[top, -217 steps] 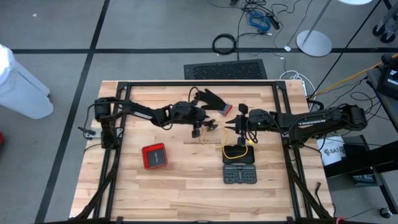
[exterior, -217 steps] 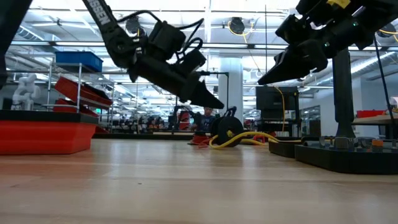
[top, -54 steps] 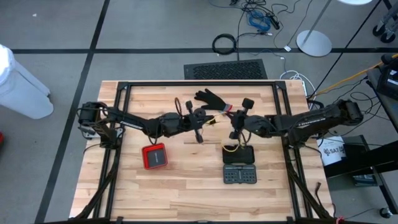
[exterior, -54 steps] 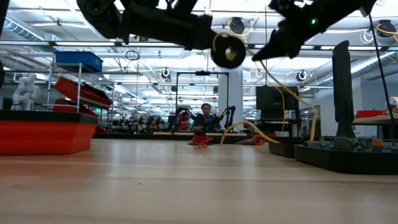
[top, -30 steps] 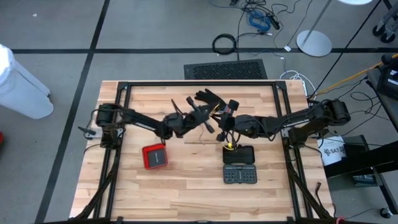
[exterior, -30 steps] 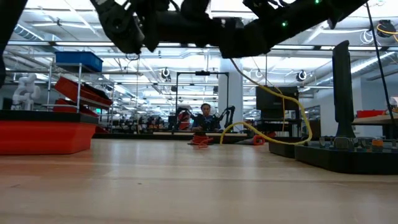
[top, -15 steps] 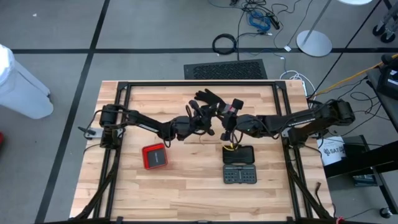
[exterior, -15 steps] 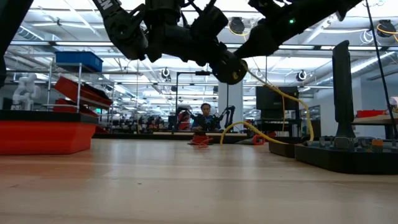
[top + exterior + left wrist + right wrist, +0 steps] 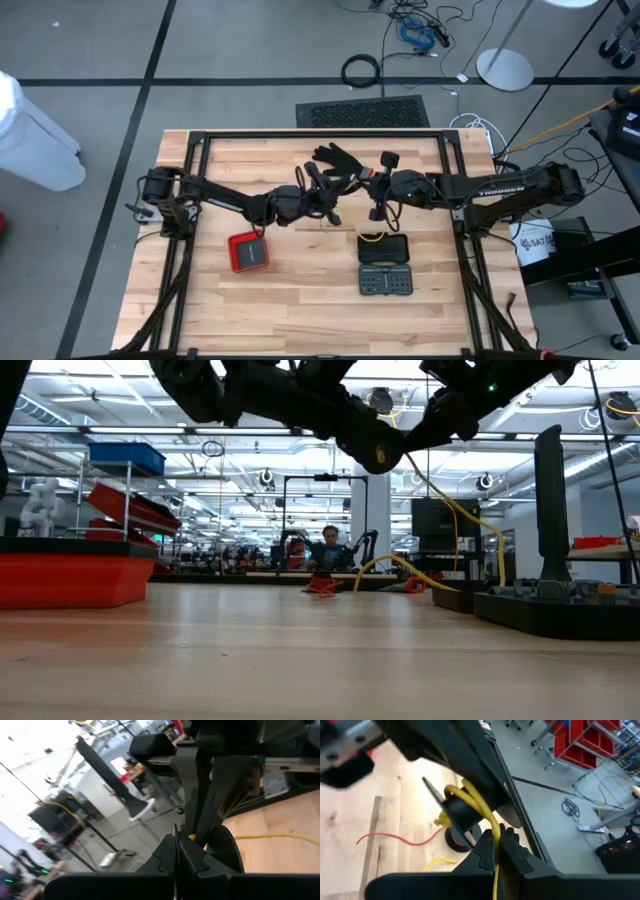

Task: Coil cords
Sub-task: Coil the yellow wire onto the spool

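Cord: yellow cord (image 9: 479, 806), raised above the table (image 9: 300, 300) near its middle, wound on a black spool (image 9: 461, 814).
Right hand (image 9: 496, 839): clamped shut on the yellow cord.
Left hand (image 9: 325, 196): shut, carrying the spool.
Handling: likely light, limp, springy; prone to unwinding.
Hold: pinch close beside the spool, under tension.
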Robot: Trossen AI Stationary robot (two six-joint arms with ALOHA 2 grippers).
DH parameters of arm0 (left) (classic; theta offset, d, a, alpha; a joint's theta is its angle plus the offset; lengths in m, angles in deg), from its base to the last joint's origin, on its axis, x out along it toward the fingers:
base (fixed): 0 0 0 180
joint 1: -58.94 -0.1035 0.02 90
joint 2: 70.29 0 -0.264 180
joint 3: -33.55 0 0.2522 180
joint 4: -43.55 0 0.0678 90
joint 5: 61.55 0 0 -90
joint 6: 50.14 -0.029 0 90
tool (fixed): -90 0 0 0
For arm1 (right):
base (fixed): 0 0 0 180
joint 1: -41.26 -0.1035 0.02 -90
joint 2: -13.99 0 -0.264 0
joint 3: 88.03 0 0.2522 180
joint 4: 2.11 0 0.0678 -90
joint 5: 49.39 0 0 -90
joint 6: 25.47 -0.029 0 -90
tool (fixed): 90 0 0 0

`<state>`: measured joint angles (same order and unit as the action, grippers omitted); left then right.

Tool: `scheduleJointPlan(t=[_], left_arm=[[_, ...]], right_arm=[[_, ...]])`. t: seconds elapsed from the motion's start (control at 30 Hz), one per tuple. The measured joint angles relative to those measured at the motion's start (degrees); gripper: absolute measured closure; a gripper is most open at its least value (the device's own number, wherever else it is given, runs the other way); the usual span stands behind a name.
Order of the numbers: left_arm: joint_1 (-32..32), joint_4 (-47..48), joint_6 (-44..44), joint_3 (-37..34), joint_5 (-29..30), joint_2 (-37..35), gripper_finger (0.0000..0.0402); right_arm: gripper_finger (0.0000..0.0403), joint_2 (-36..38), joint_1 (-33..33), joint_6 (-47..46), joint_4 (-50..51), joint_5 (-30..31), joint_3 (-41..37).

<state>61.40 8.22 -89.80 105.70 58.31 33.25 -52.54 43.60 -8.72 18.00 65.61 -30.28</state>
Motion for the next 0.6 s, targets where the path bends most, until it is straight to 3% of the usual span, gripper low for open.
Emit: scheduleJointPlan(t=[0.2,0.6], left_arm=[[-0.6,2.9,3.4,0.0,-1.6,-1.0,0.0401],[-0.8,2.2,3.8,0.3,-1.9,-1.4,0.0401]], right_arm=[[0.04,-0.1,0.2,2.0,1.6,-0.3,0.0],[0.0357,1.6,0.6,0.8,8.9,1.1,-0.4]])
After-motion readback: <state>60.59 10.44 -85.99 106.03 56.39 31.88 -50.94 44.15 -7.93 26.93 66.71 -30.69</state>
